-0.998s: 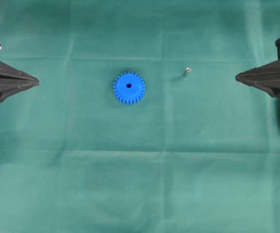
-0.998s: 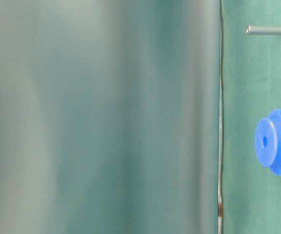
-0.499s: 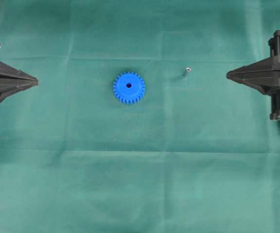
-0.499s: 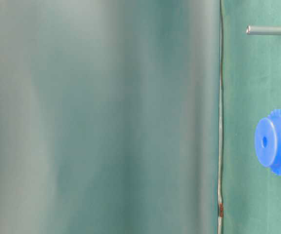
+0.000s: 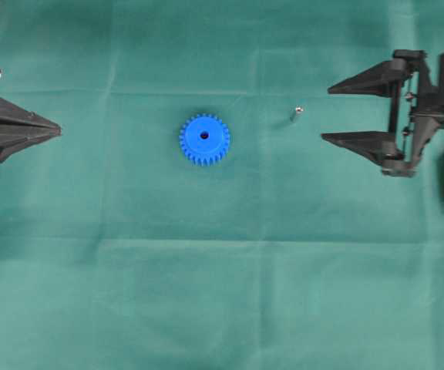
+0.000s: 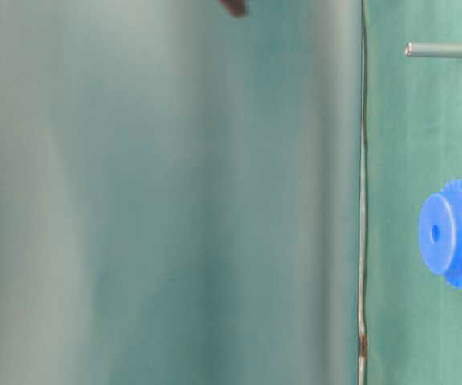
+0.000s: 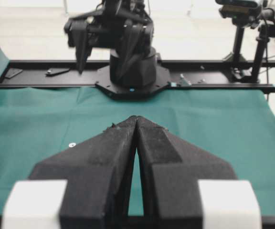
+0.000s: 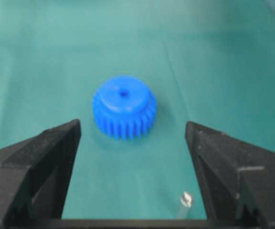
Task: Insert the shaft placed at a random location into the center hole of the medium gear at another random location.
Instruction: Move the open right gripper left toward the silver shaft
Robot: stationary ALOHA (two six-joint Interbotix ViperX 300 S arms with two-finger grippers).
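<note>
The blue medium gear (image 5: 204,139) lies flat on the green cloth, its dark center hole (image 5: 204,136) facing up. It also shows in the right wrist view (image 8: 124,107) and the table-level view (image 6: 454,233). The small silver shaft (image 5: 297,113) stands on the cloth to the gear's right, and shows in the right wrist view (image 8: 186,199) and the table-level view (image 6: 437,50). My right gripper (image 5: 328,114) is open and empty, its tips just right of the shaft. My left gripper (image 5: 58,129) is shut and empty at the far left edge.
The green cloth (image 5: 222,293) covers the whole table. The right arm's base (image 7: 130,71) and a black rail stand at the cloth's far edge in the left wrist view, with camera stands (image 7: 240,33) behind.
My right gripper has opened from shut and moved left toward the shaft. The left gripper, gear and shaft have not moved.
</note>
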